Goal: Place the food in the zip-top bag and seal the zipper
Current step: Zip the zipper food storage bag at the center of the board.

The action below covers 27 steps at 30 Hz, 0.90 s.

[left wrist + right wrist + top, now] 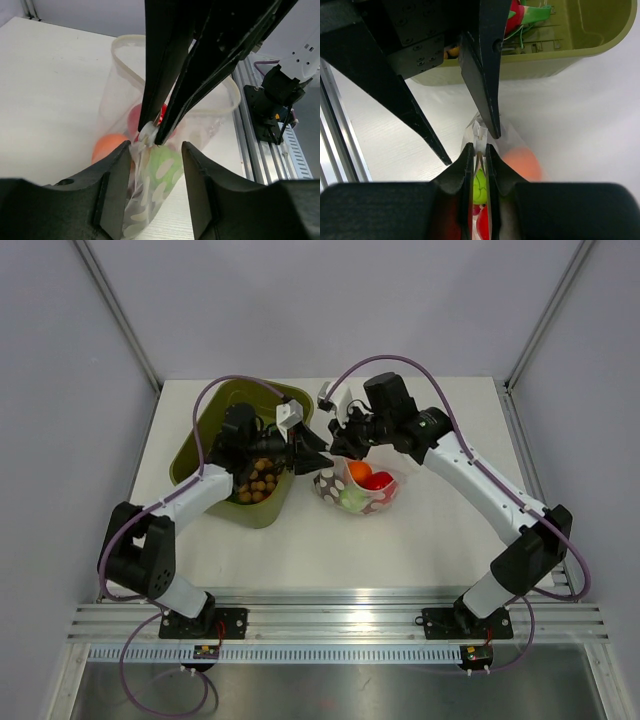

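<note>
The top external camera looks steeply down from high up and far back, taking in the whole table [420,550], with the aluminium rail [330,620] along the bottom of the frame. The left wrist camera sits very close, sighting between its fingers [115,185] toward that rail at right. The right wrist camera, equally close, faces the olive-green tub [580,45] at its frame's top. All three views share the zip-top bag [357,490].

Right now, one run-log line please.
right pincer: shut on clear dotted plastic zip-top bag | left pincer: open astride its edge | red, orange, green toy food: inside | bag mouth: open
</note>
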### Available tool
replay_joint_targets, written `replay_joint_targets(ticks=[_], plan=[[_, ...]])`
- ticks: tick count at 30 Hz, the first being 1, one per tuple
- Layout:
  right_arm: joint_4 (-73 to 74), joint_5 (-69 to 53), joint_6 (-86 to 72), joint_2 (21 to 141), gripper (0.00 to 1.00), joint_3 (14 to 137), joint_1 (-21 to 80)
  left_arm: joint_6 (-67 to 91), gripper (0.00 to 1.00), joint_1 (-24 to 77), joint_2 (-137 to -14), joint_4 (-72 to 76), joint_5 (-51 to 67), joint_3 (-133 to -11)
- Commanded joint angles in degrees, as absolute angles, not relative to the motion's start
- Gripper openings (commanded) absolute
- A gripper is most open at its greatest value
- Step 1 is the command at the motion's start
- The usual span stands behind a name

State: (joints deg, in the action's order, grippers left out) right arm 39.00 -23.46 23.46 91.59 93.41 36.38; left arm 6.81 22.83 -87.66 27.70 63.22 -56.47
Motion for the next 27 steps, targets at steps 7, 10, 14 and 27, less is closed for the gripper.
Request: replay_joint_targets(ticks=[7, 10, 14, 27], plan=[[36.6, -26.0, 25.8, 87.0, 0.00, 91.6, 36.9, -7.4, 0.36, 21.2, -84.8, 12.2, 67.4, -61.6], [37.4, -26.2, 25.9, 87.1, 0.00, 91.9, 36.9, -6.5, 0.36, 21.2, -85.3, 13.4, 68.2, -61.7], [37.0, -26.7, 25.6, 87.4, 0.00, 92.1, 36.9, -4.5, 0.36, 21.4, -85.6, 16.4, 68.1, -61.5], [37.5, -28.5, 26.0, 87.5, 0.00, 92.5, 36.9, -1.8, 0.41, 23.6, -88.5, 19.0, 66.2, -64.6]])
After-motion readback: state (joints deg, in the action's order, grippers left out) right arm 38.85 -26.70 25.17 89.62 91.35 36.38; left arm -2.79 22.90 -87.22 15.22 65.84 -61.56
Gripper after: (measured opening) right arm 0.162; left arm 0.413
